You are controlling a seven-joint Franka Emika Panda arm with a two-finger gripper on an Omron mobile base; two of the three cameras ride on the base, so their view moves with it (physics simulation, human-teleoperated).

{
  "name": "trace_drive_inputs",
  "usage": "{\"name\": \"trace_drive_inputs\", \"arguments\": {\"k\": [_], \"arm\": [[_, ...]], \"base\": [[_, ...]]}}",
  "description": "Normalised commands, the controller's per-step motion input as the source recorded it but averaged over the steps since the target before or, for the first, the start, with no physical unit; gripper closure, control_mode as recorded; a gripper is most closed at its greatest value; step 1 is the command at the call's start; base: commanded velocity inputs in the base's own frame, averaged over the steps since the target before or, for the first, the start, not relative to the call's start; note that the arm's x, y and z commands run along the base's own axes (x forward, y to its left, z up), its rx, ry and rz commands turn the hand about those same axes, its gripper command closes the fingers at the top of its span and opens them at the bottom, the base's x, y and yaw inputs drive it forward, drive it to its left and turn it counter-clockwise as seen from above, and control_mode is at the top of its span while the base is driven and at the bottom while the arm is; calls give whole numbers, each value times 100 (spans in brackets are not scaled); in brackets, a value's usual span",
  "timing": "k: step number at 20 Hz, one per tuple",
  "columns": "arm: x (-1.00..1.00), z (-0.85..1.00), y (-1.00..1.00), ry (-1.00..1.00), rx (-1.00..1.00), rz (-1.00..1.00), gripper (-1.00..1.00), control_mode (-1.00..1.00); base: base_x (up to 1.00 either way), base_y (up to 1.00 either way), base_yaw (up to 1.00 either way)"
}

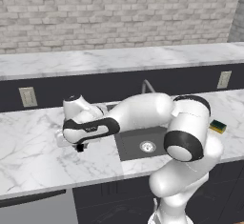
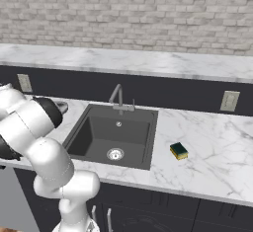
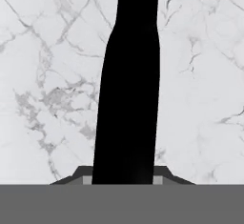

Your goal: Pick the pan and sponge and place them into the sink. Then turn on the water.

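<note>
Reaching low over counter (image 1: 28, 147) left of sink (image 2: 94, 137), hand sits above pan handle (image 3: 128, 85), lined up for pickup. Pan (image 2: 60, 107) on counter just left of sink, mostly hidden by arm. Fingers (image 3: 125, 173) straddle black handle close at both sides; grip closure cannot tell. Sink empty. Sponge (image 2: 179, 151) waits on counter right of sink.

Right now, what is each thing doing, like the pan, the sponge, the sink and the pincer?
pan handle: black, running between the pincer's fingertips, over the marble counter.
pincer: low over the counter left of the sink; whether it grips the handle, cannot tell.
sponge: lying on the counter right of the sink.
sink: empty.
faucet: off, no water.
</note>
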Motion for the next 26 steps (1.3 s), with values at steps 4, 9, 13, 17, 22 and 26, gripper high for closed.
{"name": "trace_drive_inputs", "arguments": {"k": [4,9,13,17,22,26], "arm": [[-7,60,-20,0,1,-13,100,-100],[-1,49,-20,0,0,-16,100,-100],[1,31,-26,2,0,-16,100,-100],[2,16,-30,1,0,-14,100,-100],[0,8,-39,0,0,-11,100,-100],[-7,2,-41,0,0,-10,100,-100]], "base": [[0,0,0],[0,0,0],[0,0,0],[0,0,0],[0,0,0],[0,0,0]]}}
